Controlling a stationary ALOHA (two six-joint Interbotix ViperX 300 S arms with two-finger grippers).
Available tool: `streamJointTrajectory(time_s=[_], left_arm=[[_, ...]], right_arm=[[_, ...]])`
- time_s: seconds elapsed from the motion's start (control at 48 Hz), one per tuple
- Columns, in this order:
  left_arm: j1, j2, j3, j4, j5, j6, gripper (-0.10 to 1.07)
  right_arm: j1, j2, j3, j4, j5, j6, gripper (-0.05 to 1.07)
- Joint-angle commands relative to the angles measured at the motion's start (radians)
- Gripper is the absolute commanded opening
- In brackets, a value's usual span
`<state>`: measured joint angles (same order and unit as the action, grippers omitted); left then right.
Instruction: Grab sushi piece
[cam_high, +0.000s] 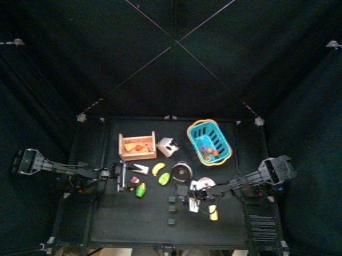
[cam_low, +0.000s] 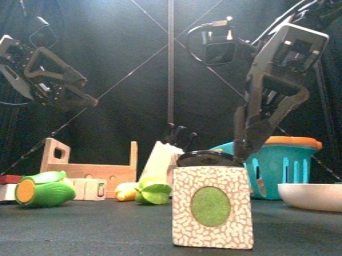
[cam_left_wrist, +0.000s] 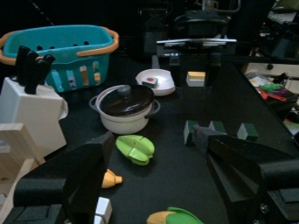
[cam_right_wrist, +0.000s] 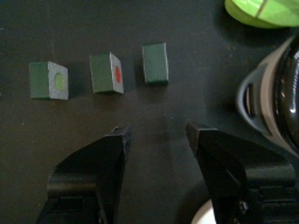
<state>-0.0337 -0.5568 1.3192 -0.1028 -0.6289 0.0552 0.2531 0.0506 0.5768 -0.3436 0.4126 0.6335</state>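
Note:
Three small sushi pieces lie in a row on the black table in the right wrist view: one with a green centre (cam_right_wrist: 49, 80), one with a red centre (cam_right_wrist: 107, 73) and a plain dark green one (cam_right_wrist: 156, 63). My right gripper (cam_right_wrist: 158, 131) hovers just short of them, open, with nothing between its jaws. In the front view it (cam_low: 254, 125) hangs behind a speckled sushi piece with a green centre (cam_low: 214, 205). The left wrist view shows the row (cam_left_wrist: 216, 130) from the far side. My left gripper (cam_left_wrist: 152, 150) rests open at the table's left (cam_high: 104, 178).
A white pot with a black lid (cam_left_wrist: 126, 103) stands close beside the right gripper (cam_right_wrist: 274, 87). Around it are a green fruit (cam_left_wrist: 135, 147), a white bowl (cam_left_wrist: 156, 81), a teal basket (cam_high: 210, 140), a knife block (cam_left_wrist: 30, 96), a wooden crate (cam_high: 138, 147) and corn (cam_low: 40, 190).

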Motion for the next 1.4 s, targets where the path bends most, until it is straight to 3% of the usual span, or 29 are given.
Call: streamJointTrajectory(time_s=[0.0, 1.021, 1.375], left_arm=[[-0.002, 0.002, -0.011, 0.000, -0.003, 0.000, 1.03], [-0.003, 0.002, -0.012, 0.000, -0.003, 0.000, 1.03], [-0.002, 0.002, -0.014, 0.000, -0.003, 0.002, 1.03]], right_arm=[[0.003, 0.009, -0.066, -0.023, 0.049, -0.002, 0.87], [-0.020, 0.169, -0.202, -0.038, 0.061, -0.008, 0.86], [-0.040, 0.187, -0.212, -0.054, 0.051, -0.005, 0.76]])
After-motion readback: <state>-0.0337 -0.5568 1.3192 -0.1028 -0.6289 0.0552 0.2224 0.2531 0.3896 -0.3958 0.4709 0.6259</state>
